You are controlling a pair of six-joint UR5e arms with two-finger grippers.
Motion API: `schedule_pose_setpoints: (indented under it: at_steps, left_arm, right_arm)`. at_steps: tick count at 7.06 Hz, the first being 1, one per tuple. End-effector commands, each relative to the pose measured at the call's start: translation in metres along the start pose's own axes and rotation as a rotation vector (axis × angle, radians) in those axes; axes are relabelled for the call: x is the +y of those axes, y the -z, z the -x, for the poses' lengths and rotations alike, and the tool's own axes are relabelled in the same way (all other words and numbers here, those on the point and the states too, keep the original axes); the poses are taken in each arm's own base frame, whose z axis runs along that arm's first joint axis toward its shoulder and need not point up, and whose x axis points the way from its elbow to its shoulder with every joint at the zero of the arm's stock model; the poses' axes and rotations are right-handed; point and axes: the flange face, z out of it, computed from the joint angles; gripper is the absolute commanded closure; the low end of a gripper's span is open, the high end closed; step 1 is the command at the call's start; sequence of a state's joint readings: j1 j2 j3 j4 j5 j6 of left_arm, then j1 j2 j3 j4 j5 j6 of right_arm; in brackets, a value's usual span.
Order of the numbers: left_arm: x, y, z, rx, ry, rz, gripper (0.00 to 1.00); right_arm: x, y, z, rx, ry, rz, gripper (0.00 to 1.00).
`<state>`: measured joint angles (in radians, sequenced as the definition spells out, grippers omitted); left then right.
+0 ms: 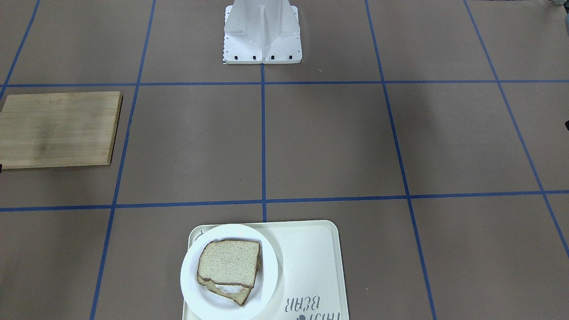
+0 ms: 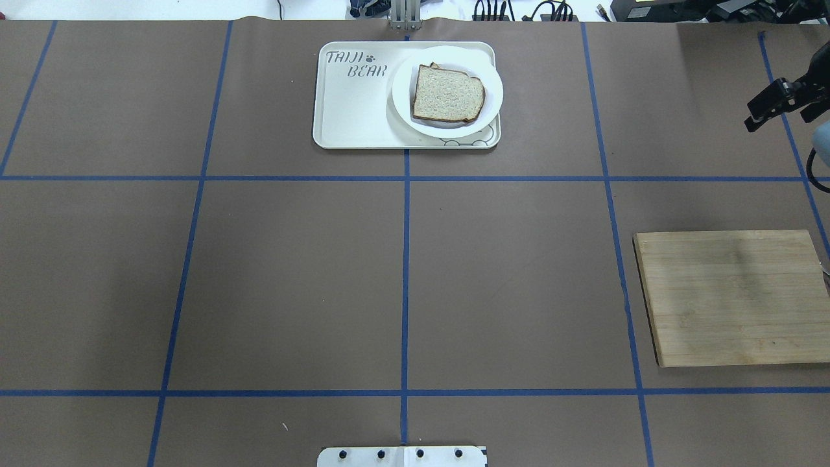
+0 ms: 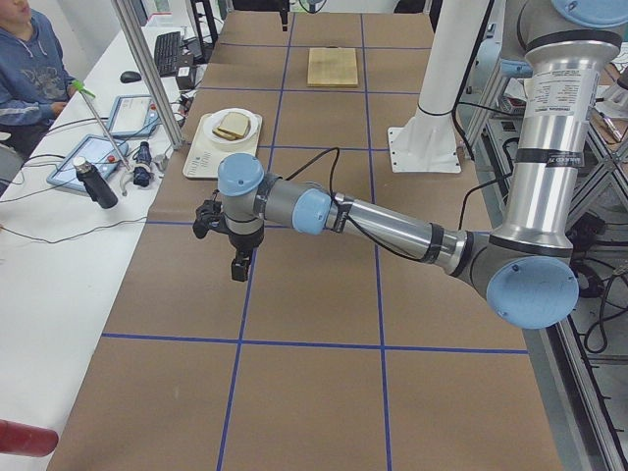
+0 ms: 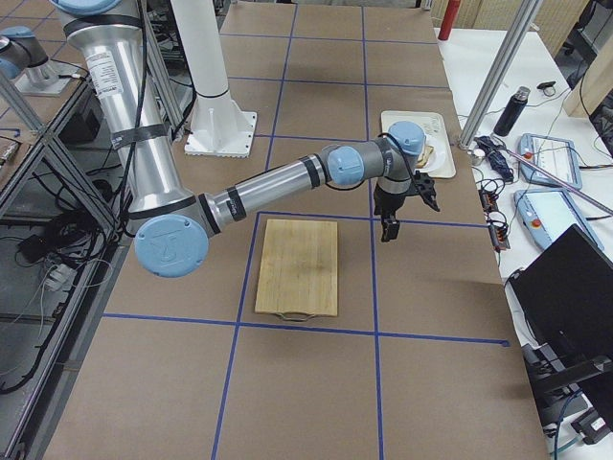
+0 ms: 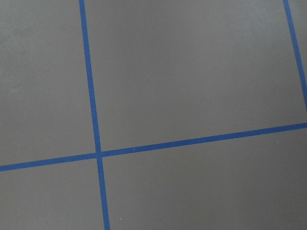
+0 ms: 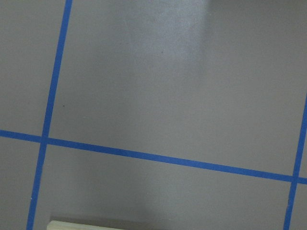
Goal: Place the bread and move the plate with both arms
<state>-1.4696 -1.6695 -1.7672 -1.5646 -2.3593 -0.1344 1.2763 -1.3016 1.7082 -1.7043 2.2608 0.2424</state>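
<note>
Looking finished: bread (image 2: 449, 94) on plate (image 2: 495, 97), plate on tray (image 2: 350, 110) at twelve o'clock. Spread, empty right fingers (image 2: 755, 119); left fingers (image 3: 238, 267), the same.

The left arm (image 3: 392, 226) runs low and nearly level out from its elbow, while the upper tube stands upright above that joint. Its wrist bends downward, so the left gripper (image 3: 236, 260) hangs pointing at the counter (image 3: 314, 392), clear of it and holding nothing. Its fingers are apart. The right arm (image 4: 278, 184) is stretched in much the same way: forearm slanting out from a low elbow, wrist turned down, and the right gripper (image 4: 388, 226) hovering above the counter with nothing in it. Seen from overhead, its fingers (image 2: 754, 119) stand apart. Neither wrist camera catches its own fingers.
</note>
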Motion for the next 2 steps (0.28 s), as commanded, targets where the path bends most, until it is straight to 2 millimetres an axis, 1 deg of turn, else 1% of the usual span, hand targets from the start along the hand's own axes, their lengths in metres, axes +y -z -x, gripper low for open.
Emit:
schedule_pose_setpoints:
  at_steps: [1, 2]
  left_arm:
    - [-0.0024, 0.0, -0.0004, 0.0, 0.0, -0.001, 0.01]
    - [-0.0043, -0.0022, 0.0017, 0.0, 0.002, 0.003, 0.01]
  right_arm:
    - [-0.0008, 0.0011, 0.0014, -0.002, 0.002, -0.002, 0.0]
    - [-0.0011, 0.0023, 0.0029, -0.007, 0.002, -0.003, 0.0]
